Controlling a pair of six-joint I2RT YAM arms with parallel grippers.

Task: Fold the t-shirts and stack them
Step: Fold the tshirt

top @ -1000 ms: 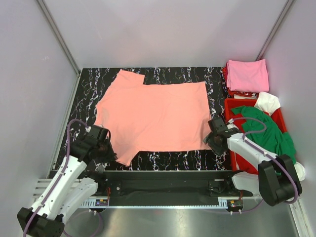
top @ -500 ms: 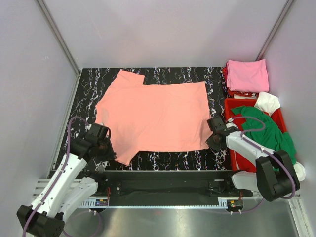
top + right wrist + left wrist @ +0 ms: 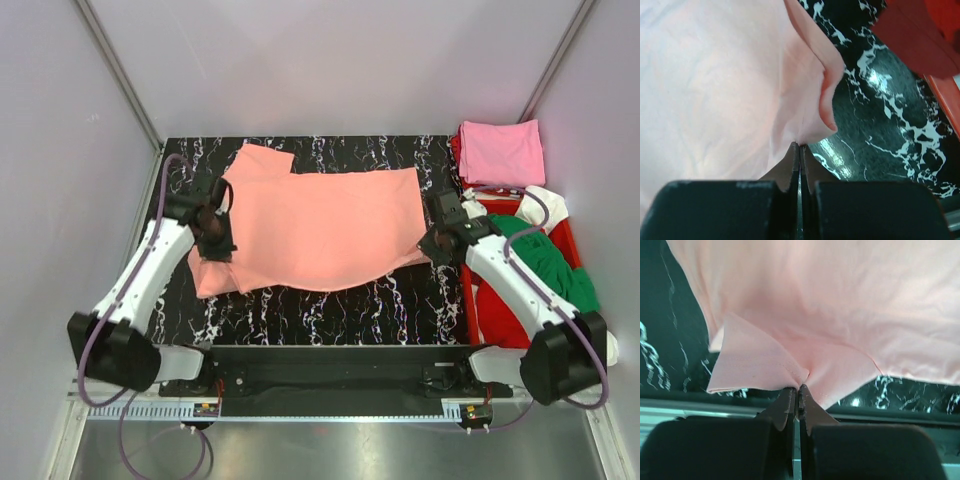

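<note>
Within the last second, pinched shut the right gripper (image 3: pixel 437 240) on the near right corner of the salmon-orange t-shirt (image 3: pixel 320 225), matching the left gripper (image 3: pixel 213 243) already clenched on the near left corner, and lifted both corners away from the arm bases over the worktop (image 3: pixel 330 300). Looks like the first fold just begun, with the far part of the cloth lying flat toward the back. To the right, in the red crate (image 3: pixel 476 310): a green t-shirt (image 3: pixel 545 270) and a white t-shirt (image 3: pixel 542 205) heaped unfolded, and beyond it a folded pink t-shirt (image 3: pixel 500 152) atop something red.
</note>
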